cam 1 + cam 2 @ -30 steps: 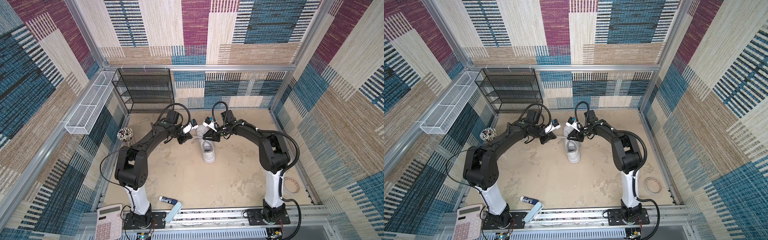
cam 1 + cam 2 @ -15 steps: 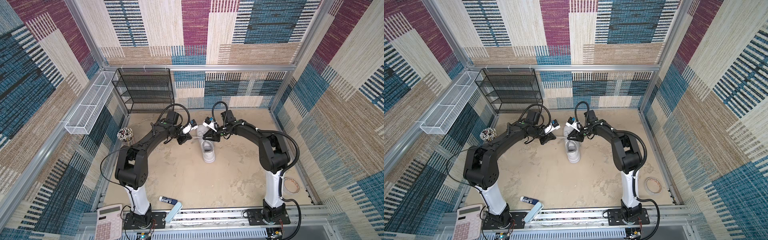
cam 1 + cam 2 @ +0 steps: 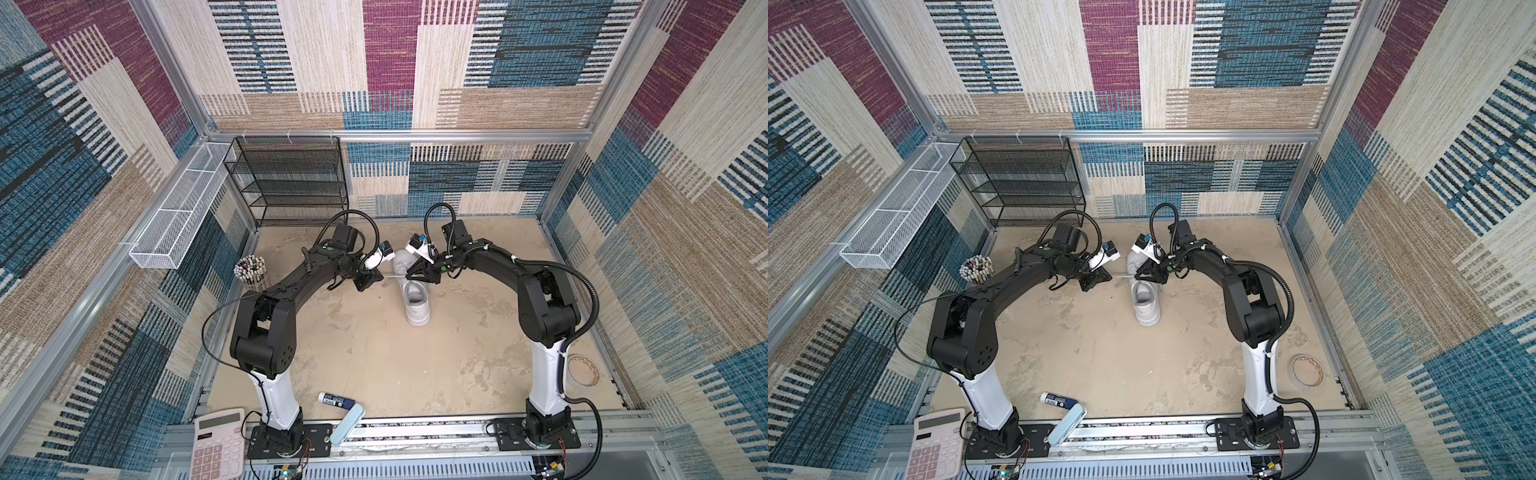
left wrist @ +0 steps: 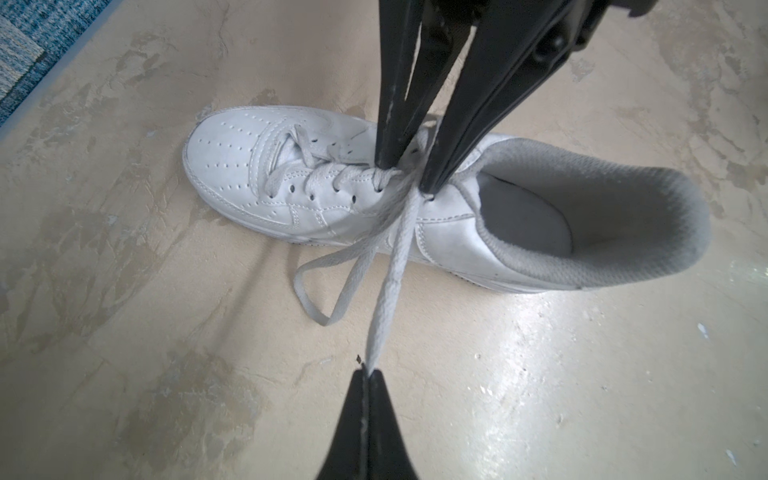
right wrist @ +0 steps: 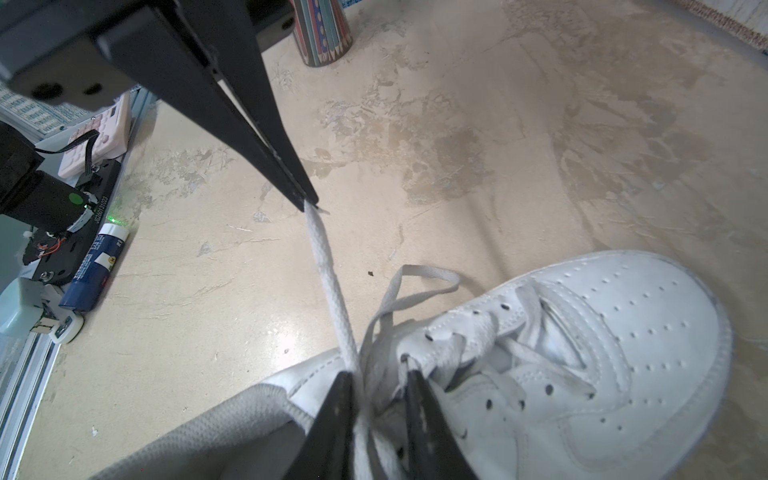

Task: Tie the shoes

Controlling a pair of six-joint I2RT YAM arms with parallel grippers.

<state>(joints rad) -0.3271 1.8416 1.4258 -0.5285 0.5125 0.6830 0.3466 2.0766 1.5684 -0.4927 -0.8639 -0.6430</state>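
A: Top pair?
B: One stereo head, high above the 6 o'clock edge, pitched down toward 12. Far off. The whole scene sits in both top views, sneaker (image 3: 417, 307) near centre. Overlap near total.
A: Wrist cams?
B: Both close. Left: at the sneaker's 9, facing 3, sighting past the left gripper (image 4: 368, 374). Right: near its 1, facing about 8, past the right gripper (image 5: 376, 372). Shared: the taut lace (image 4: 390, 270), the sneaker's upper, each other's gripper.
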